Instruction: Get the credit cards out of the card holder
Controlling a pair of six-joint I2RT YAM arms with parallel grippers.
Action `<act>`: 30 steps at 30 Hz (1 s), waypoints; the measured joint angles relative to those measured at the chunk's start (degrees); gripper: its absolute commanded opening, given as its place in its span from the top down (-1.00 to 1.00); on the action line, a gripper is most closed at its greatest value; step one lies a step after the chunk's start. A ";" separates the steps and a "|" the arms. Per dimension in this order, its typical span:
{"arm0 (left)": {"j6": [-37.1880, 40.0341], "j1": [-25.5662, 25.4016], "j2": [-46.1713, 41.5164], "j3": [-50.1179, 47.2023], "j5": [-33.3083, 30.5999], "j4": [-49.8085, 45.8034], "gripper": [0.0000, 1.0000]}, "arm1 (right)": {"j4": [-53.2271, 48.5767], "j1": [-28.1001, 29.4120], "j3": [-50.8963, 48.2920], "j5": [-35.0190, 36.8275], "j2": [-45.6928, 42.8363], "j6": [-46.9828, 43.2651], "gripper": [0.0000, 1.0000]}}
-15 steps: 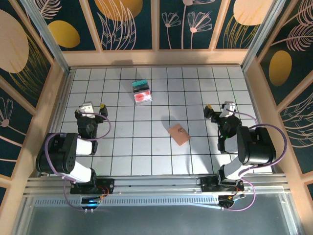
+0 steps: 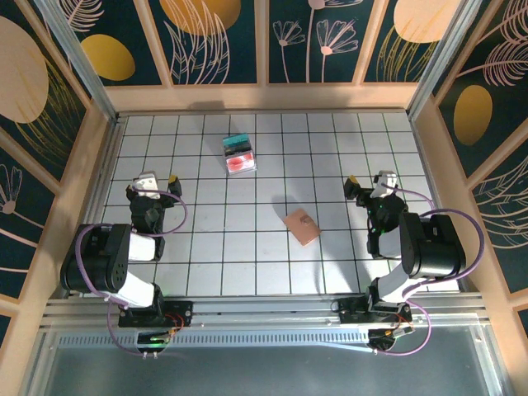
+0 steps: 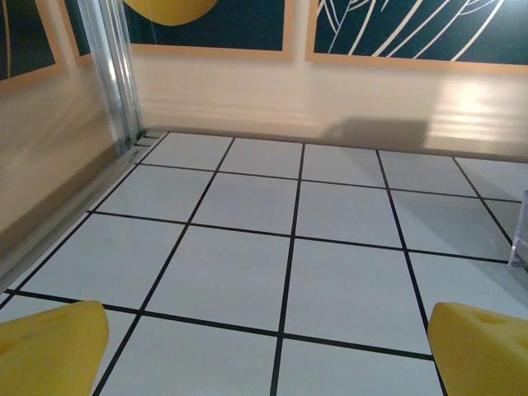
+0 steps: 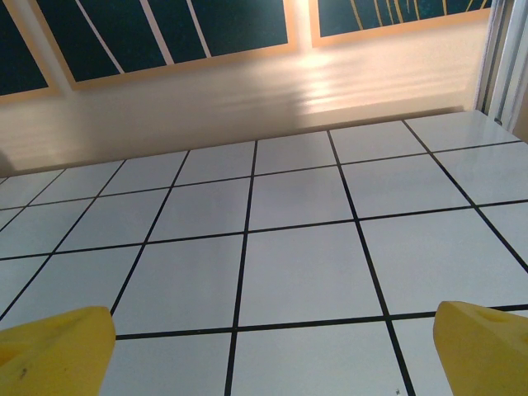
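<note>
The card holder, a flat tan-pink wallet, lies folded shut on the tiled floor right of centre. The credit cards are hidden. My left gripper hovers at the left, far from the holder, and stands open. In the left wrist view its yellow fingertips sit wide apart at the bottom corners, with bare tile between them. My right gripper stands open to the right of the holder, a couple of tiles away and slightly further back. In the right wrist view its yellow fingertips also frame bare tile.
A small clear box with teal and red contents stands at the back, left of centre; its edge shows in the left wrist view. Wooden walls with patterned panels close in the tiled floor on three sides.
</note>
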 measured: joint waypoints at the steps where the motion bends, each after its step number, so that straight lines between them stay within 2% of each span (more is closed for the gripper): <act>1: 0.00 0.00 0.00 0.00 0.00 0.00 -0.98 | 0.00 0.00 0.00 0.00 0.00 0.00 -0.98; 25: 0.00 0.00 -0.11 0.00 0.02 -0.13 -0.98 | 0.00 0.00 0.00 0.00 0.00 0.00 -0.98; 30: -0.22 0.00 -5.05 0.00 -0.17 -4.07 -0.98 | -0.42 0.00 0.00 0.00 -0.07 0.00 -0.99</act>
